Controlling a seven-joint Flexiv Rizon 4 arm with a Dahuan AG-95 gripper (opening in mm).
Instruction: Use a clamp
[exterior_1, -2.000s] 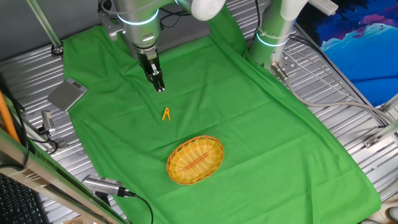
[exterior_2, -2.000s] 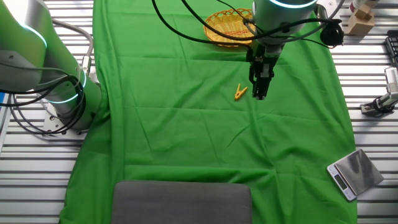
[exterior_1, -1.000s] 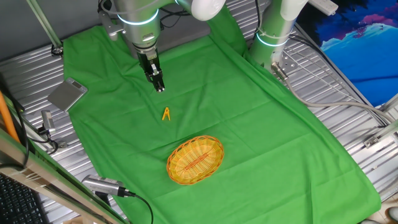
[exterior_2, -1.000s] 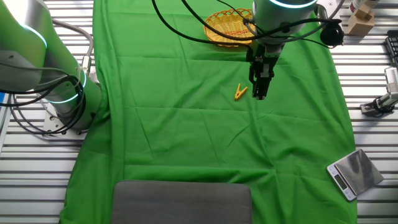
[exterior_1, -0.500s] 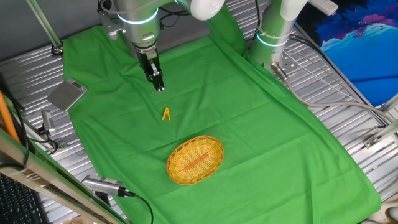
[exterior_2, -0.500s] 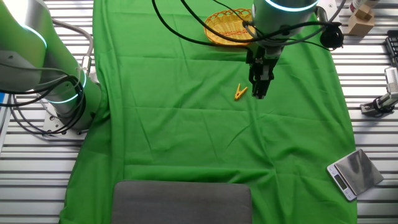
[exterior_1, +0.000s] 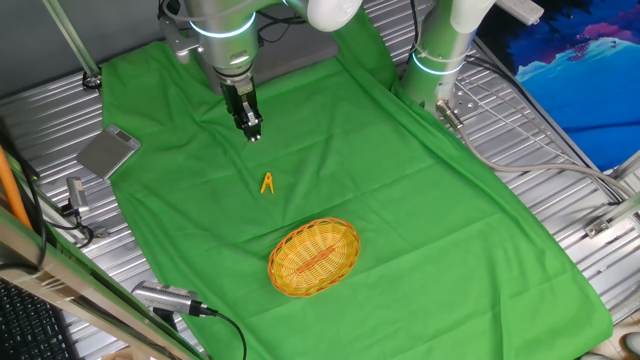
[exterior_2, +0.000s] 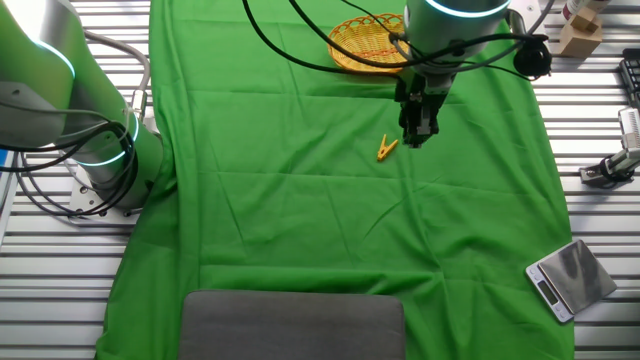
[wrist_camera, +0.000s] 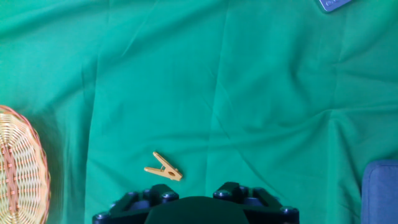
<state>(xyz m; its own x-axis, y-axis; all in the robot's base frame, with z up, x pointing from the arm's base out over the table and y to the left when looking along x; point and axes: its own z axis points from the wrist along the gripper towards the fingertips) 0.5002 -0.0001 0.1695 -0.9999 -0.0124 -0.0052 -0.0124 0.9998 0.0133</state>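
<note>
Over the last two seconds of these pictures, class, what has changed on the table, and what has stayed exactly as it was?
Only the gripper moved: it rose a little, away from the green cloth, holding nothing. The clamp lies where it lay, flat on the cloth and untouched, apart from the gripper. The wicker basket and the small scale at the cloth's edge have not shifted.

The clip (exterior_1: 267, 183) is yellow-orange, the cloth (exterior_1: 400, 190) plain green, the woven basket (exterior_1: 314, 258) yellow with an orange rim, and the hand (exterior_1: 252, 135) black.
</note>
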